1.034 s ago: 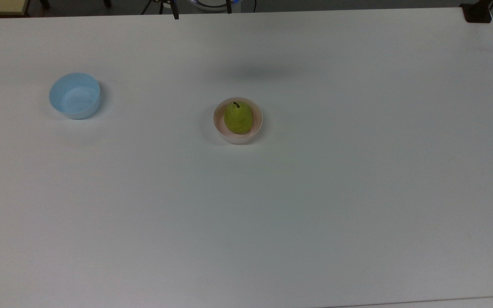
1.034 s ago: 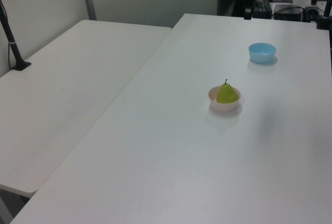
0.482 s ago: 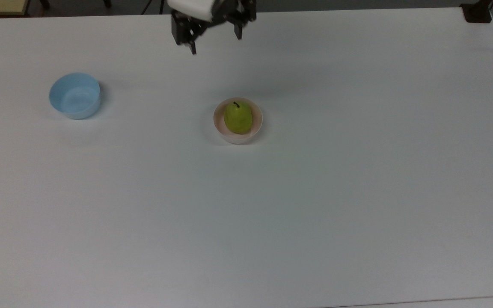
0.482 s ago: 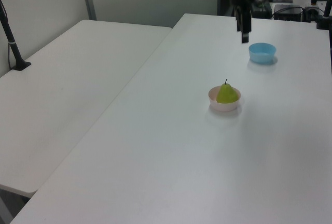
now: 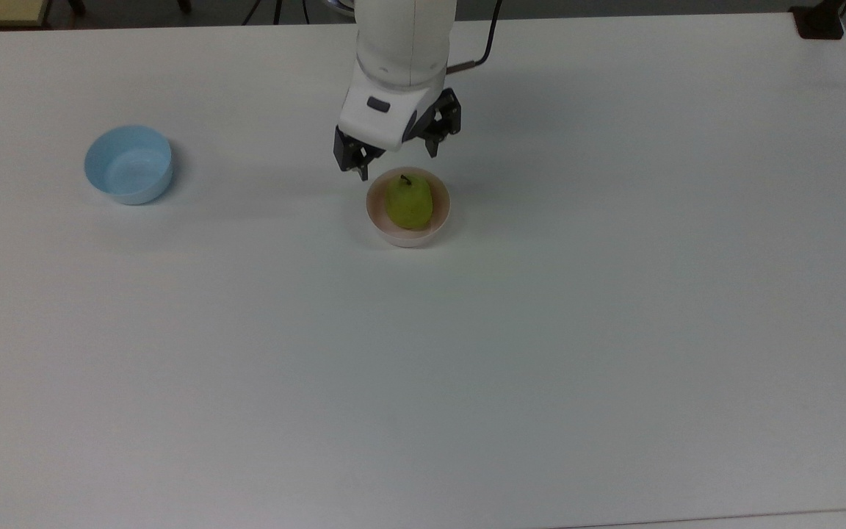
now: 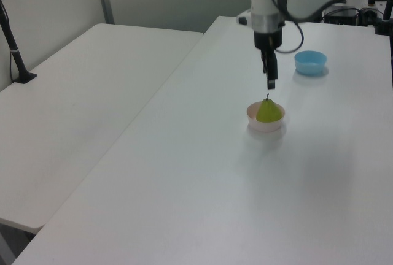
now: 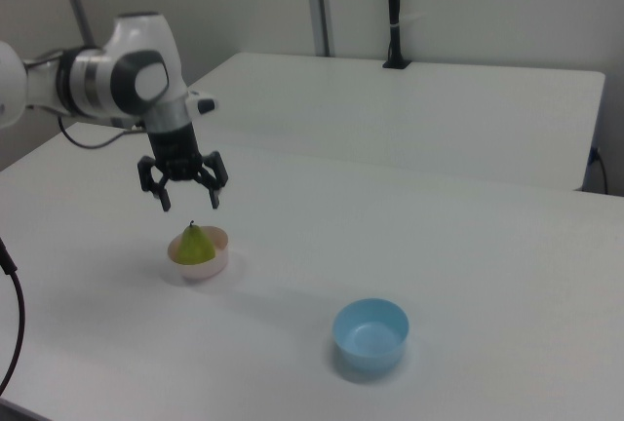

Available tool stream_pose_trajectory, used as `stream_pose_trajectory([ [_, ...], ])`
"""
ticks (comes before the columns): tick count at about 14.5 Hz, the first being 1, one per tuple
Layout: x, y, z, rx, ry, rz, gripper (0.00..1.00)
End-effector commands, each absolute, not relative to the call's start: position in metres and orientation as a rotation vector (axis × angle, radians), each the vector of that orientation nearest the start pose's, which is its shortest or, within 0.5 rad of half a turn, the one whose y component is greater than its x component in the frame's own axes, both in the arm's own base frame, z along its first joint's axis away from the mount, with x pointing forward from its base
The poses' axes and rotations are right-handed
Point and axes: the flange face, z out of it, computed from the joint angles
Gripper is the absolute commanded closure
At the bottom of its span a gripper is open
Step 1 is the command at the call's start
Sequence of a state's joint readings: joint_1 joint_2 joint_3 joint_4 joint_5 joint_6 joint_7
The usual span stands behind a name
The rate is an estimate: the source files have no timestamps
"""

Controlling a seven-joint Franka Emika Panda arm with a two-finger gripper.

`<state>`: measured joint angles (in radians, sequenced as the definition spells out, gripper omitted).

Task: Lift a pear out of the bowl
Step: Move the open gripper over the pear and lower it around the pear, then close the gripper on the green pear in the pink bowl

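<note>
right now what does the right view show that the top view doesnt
Right view alone: clear air between the open end effector and the stem of the pear, plus a second table with a dark post behind. Top view alone: the end effector's fingers spread toward the top view's left and right. Both: the pear sitting in the pink bowl.
</note>
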<state>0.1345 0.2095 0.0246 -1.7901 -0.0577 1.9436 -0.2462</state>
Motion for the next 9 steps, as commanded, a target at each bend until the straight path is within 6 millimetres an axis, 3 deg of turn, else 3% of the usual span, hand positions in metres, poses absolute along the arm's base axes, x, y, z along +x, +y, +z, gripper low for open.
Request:
stream_pose_trajectory([
  [1, 0.594, 0.096, 0.396, -3.143, -0.575, 0.044, 0.00],
  [4, 0.597, 0.098, 0.370, -3.150, -0.520, 0.047, 0.00],
  [7, 0.600, 0.113, 0.352, -3.149, -0.513, 0.033, 0.00],
  [9, 0.600, 0.113, 0.349, -3.150, -0.524, 0.038, 0.04],
])
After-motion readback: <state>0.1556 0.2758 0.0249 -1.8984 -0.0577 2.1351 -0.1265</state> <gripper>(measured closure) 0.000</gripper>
